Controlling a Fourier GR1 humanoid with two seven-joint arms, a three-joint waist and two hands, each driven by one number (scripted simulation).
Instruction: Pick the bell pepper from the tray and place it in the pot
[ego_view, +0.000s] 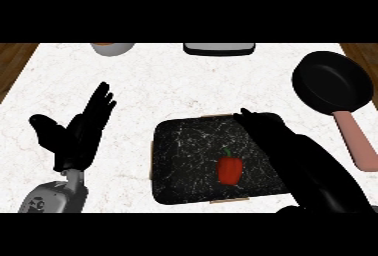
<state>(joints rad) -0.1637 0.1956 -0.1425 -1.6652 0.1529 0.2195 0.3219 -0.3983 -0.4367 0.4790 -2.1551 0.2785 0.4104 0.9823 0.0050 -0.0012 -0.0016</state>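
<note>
A red bell pepper with a green stem lies on the dark speckled tray, right of the tray's middle. My right hand stretches over the tray's right side with straight fingers, just right of the pepper and holding nothing. The black pot with a pink handle sits at the right of the counter. My left hand rests open on the left, fingers up, away from the tray.
A grey bowl with something orange inside stands at the far edge, left of centre. A dark flat appliance with a light rim sits at the far middle. White marble counter lies between tray and far edge.
</note>
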